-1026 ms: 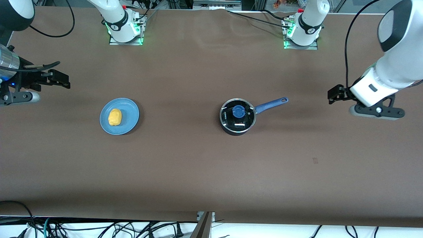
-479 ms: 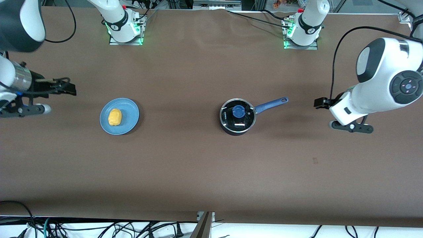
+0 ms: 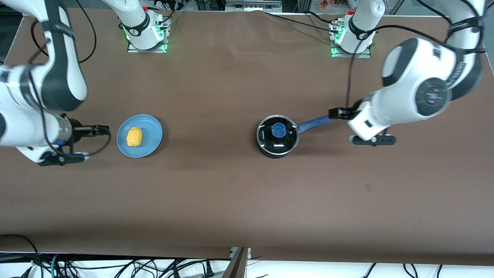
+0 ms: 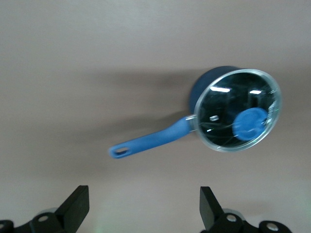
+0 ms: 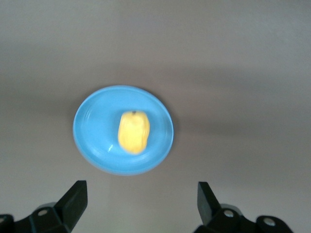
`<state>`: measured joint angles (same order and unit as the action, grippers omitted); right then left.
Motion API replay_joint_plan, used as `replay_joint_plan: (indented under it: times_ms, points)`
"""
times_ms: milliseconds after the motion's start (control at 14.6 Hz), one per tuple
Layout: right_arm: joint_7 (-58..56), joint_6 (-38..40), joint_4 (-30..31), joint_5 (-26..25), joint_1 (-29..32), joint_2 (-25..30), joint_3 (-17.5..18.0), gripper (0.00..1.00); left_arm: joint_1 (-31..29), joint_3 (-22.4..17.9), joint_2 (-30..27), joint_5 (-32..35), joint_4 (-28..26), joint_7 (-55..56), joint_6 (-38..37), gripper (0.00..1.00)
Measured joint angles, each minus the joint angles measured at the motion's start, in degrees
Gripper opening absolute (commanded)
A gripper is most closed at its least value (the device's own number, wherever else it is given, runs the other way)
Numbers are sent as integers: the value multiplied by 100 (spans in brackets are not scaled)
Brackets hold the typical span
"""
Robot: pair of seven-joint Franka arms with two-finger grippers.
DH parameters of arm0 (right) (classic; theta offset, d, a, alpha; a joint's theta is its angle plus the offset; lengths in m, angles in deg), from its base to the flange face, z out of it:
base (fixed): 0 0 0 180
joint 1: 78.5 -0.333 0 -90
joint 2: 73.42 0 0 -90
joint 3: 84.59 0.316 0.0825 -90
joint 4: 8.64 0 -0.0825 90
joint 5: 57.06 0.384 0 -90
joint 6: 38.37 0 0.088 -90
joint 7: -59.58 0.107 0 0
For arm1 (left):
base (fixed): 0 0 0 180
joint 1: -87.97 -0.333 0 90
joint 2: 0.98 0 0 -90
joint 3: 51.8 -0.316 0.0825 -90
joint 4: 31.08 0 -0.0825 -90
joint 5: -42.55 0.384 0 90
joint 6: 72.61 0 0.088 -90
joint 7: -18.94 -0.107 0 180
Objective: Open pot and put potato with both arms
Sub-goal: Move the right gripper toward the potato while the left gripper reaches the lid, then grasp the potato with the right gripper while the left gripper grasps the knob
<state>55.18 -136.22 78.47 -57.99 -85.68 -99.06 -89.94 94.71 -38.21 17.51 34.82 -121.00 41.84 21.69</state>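
Observation:
The black pot [image 3: 278, 144] stands mid-table with its glass lid and blue knob [image 3: 278, 130] on; its blue handle [image 3: 313, 123] points toward the left arm's end. My left gripper [image 3: 337, 113] hovers open over the handle's tip, holding nothing. In the left wrist view, the pot [image 4: 236, 109] and handle [image 4: 150, 143] lie ahead of the open left gripper [image 4: 144, 208]. The yellow potato [image 3: 134, 137] lies on a blue plate [image 3: 153, 135]. My right gripper [image 3: 99, 130] hovers open beside the plate, toward the right arm's end. The right wrist view shows the potato [image 5: 133, 131] ahead of the empty gripper [image 5: 141, 206].
The two arm bases [image 3: 146, 33] [image 3: 353, 38] stand along the table edge farthest from the front camera. Loose cables [image 3: 115, 266] hang below the nearest edge. A small dark mark [image 3: 368, 187] sits on the brown cloth nearer the camera than the pot.
Both arms have swung inward from the table's ends. The left gripper has come over the handle's tip, and the right gripper has come down beside the plate. Pot, lid and potato have not moved.

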Motion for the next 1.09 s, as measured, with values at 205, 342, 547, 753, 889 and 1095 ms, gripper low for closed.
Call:
replay_joint_plan:
  times_ms: [205, 342, 547, 753, 889, 1095]
  points:
    - [8, -1008, 738, 0, -5, -87, 4, 100, 509, 90, 187, -2, -250, 739, 802, 100]
    - [70, -1379, 1052, 4, -7, -77, 12, 100, 841, 96, 319, -2, -551, 1275, 1401, 100]
    - [516, -2069, 1630, 6, -12, -29, 78, 100, 1289, 99, 562, -2, -825, 1984, 2061, 100]
    - [1045, -2863, 2218, 6, -26, -12, 214, 100, 1475, 95, 765, -2, -897, 2284, 2398, 100]
    - [1282, -3543, 2705, 5, -41, -10, 285, 100, 1511, 91, 899, -2, -910, 2403, 2590, 100]
    - [1348, -4186, 3212, 5, -43, -9, 300, 100, 1515, 80, 1028, 107, -910, 2420, 2758, 100]
